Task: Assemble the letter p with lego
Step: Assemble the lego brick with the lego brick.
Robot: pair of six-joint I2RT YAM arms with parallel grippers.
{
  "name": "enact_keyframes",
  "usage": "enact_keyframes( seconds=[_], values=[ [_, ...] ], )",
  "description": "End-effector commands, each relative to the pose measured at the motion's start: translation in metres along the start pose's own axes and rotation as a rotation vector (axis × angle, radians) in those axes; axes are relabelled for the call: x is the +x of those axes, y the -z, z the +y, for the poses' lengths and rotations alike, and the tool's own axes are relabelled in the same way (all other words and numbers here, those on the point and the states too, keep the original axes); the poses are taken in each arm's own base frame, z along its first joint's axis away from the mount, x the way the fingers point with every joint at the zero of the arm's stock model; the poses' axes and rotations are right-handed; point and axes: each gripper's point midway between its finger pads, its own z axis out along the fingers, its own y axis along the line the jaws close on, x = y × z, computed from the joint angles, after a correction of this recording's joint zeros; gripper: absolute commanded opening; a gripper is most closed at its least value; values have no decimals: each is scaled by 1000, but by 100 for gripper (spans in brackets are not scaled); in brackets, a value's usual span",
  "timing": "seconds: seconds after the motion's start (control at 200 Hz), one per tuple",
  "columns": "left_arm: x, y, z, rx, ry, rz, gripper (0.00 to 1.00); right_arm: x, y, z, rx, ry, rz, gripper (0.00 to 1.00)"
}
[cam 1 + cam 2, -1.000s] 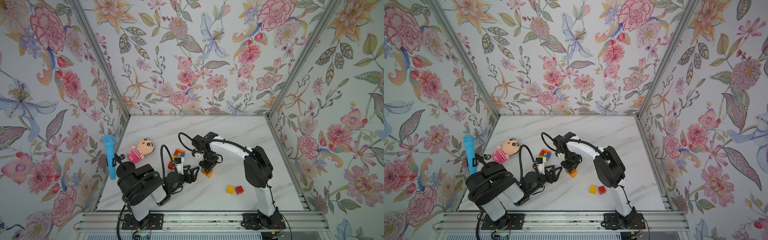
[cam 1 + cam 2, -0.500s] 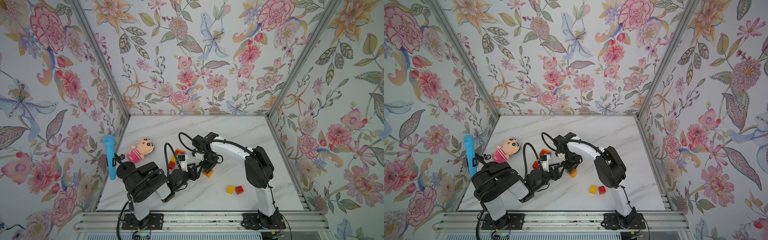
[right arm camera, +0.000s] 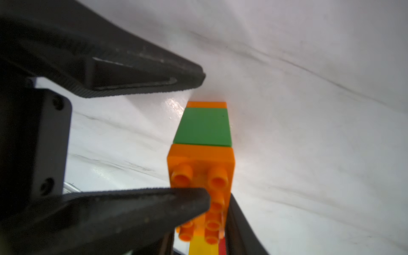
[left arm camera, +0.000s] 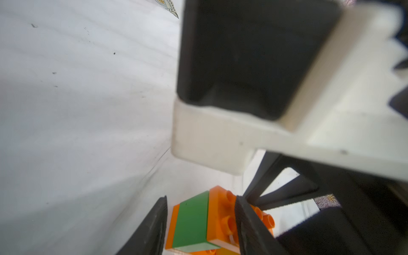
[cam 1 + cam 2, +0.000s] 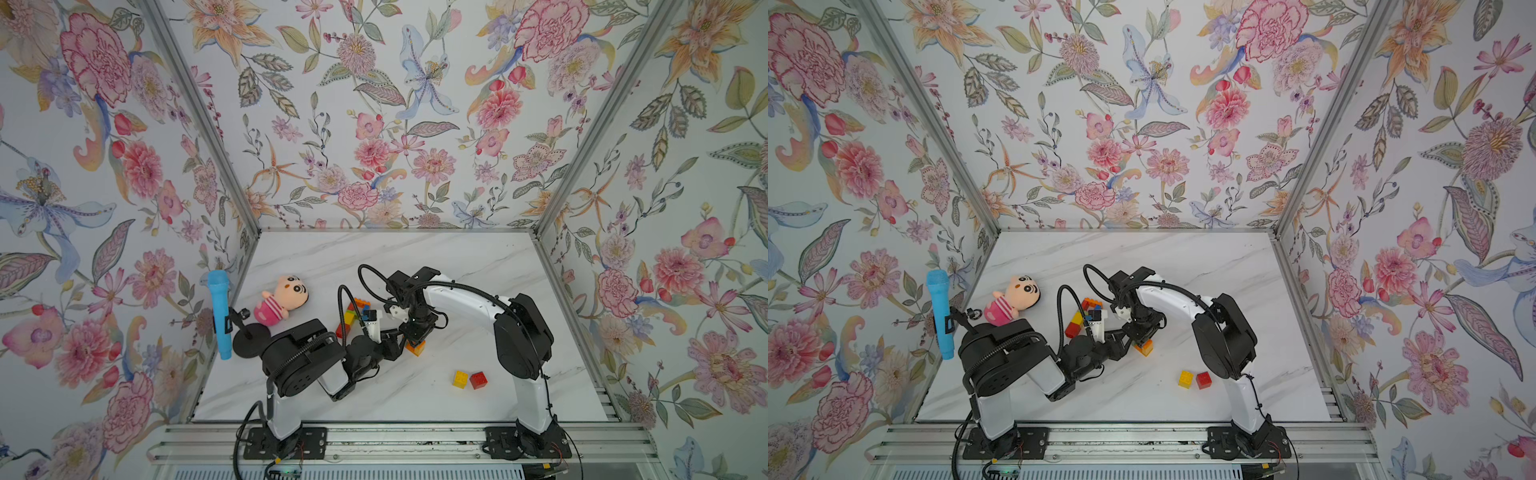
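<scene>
The left gripper [image 4: 201,212] has its two black fingers [image 4: 152,229] set narrowly on either side of a short stack of studded plastic lego bricks, orange, green, orange [image 4: 192,223]. The stack is held above the white marble-patterned table [image 4: 77,110]. One finger overlaps the stack's orange end and a sliver of table shows beside the other, so a firm grip cannot be told.

The right gripper [image 3: 205,136] stands with jaws part-closed on the stack. The stack sits between its fingers, its studs partly behind one tip of the left gripper.

In both top views the two grippers meet over the stack [image 5: 415,347]. Near the stack, toward the right arm's base, a loose yellow square brick [image 5: 460,379] sits just beside a red square brick [image 5: 478,380]. On the stack's opposite side lies a cluster of mixed-colour bricks [image 5: 349,319], and beyond it a pink plush doll [image 5: 282,301].
</scene>
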Motion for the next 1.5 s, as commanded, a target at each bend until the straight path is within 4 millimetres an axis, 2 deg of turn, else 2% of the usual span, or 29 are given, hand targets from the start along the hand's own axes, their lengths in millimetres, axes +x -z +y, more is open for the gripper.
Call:
enact_keyframes(
  seconds=[0.0, 0.255, 0.44, 0.791, 1.181, 1.496],
  values=[
    [12, -7, -1, -3, -3, 45, 51, 0, -19, 7, -41, -1, 12, 11],
    [18, -9, 2, -37, -28, 73, 45, -1, -15, 5, -32, 2, -15, 15],
    [19, -9, 5, -48, -27, 73, 40, -3, -9, 4, -21, 9, -38, 25],
    [20, -8, 6, -55, -36, 73, 40, -5, 4, 7, -27, 21, -89, 38],
    [18, -5, 6, -63, -48, 68, 41, 2, 10, 5, -30, 15, -104, 43],
    [17, -5, 5, -64, -52, 64, 41, 6, 32, 4, -41, -5, -175, 50]
  ],
)
